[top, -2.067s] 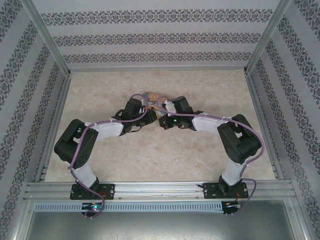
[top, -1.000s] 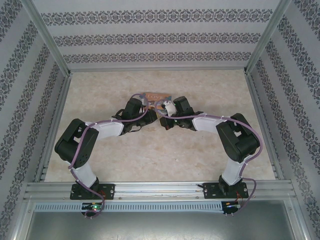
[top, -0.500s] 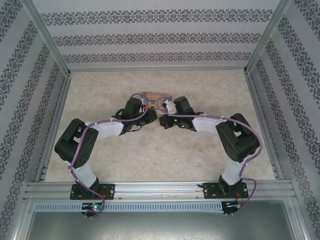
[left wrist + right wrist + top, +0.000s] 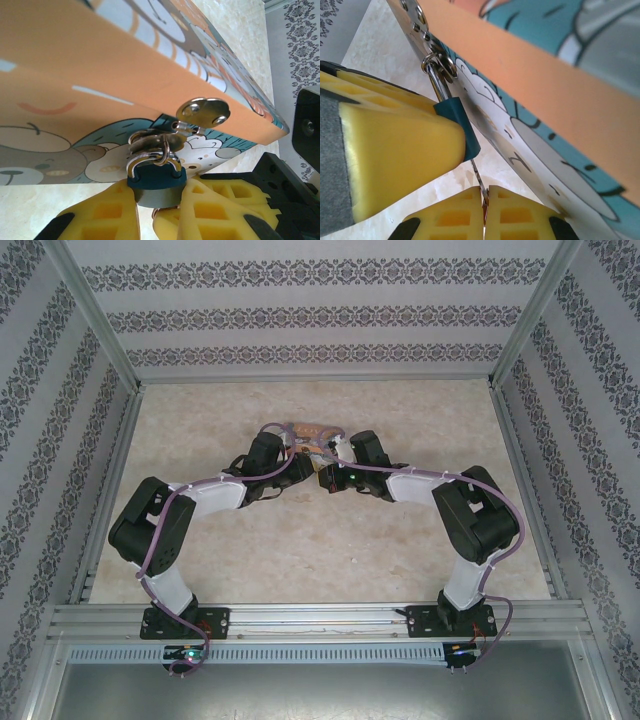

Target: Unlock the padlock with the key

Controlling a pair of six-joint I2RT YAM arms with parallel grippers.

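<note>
The small teal padlock (image 4: 156,186) hangs by its silvery shackle (image 4: 150,161) from the metal clasp (image 4: 202,111) of the orange picture tin (image 4: 90,60). My left gripper (image 4: 156,202) is shut on the padlock's body, one yellow finger (image 4: 100,220) on each side. From the right wrist, the padlock (image 4: 461,125) shows edge-on against the left gripper's finger (image 4: 395,155). The thin key (image 4: 477,179) runs from the padlock's underside down into my right gripper (image 4: 484,207), which is shut on it. From above, both grippers (image 4: 292,452) (image 4: 326,462) meet at the tin (image 4: 308,429).
The tin stands on the beige marbled table (image 4: 330,540), mid-table toward the back. Patterned walls (image 4: 320,315) and metal frame posts (image 4: 100,330) enclose the table. The right arm's black body (image 4: 307,125) sits close beside the left gripper.
Both grippers stay at the tin's front. The tin and the two wrists have shifted slightly, tilting back and forth, with the grips unchanged.
</note>
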